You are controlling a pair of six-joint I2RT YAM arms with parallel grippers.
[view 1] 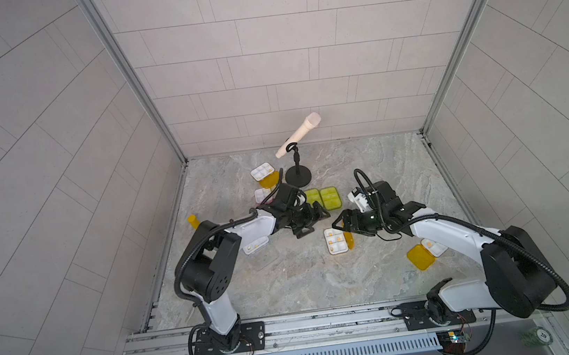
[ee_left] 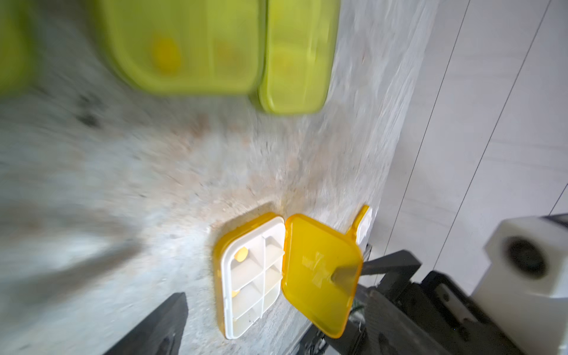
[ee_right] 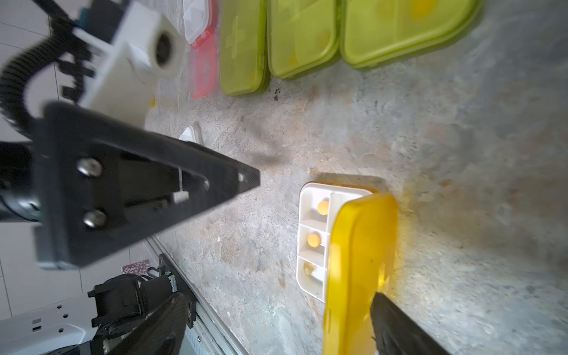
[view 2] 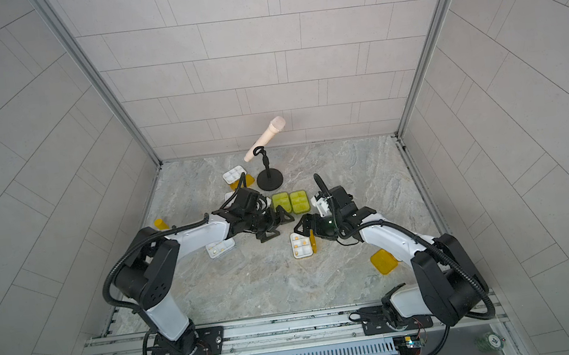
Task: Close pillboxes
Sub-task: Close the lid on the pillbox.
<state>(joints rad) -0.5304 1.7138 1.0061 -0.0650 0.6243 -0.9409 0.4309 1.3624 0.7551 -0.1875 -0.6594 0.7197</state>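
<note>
An open pillbox with a white tray (view 1: 334,242) lies mid-table, its orange-yellow lid (ee_right: 359,261) standing half raised. My right gripper (view 1: 342,229) is open around it, and one fingertip (ee_right: 396,319) presses the lid's outer face. My left gripper (view 1: 313,223) hovers open and empty just left of this box, with both fingers (ee_left: 159,325) showing in the left wrist view. Closed lime green pillboxes (view 1: 329,198) lie side by side behind both grippers. More open pillboxes lie at the back (view 1: 262,171), under the left arm (view 1: 256,245) and at the right (view 1: 419,257). An open pink one (ee_right: 201,66) lies beside the green ones.
A microphone on a black stand (view 1: 298,177) rises at the back centre. A small yellow bottle (view 1: 192,221) stands by the left wall. Tiled walls close in three sides of the table, and a metal rail (view 1: 328,321) runs along the front edge.
</note>
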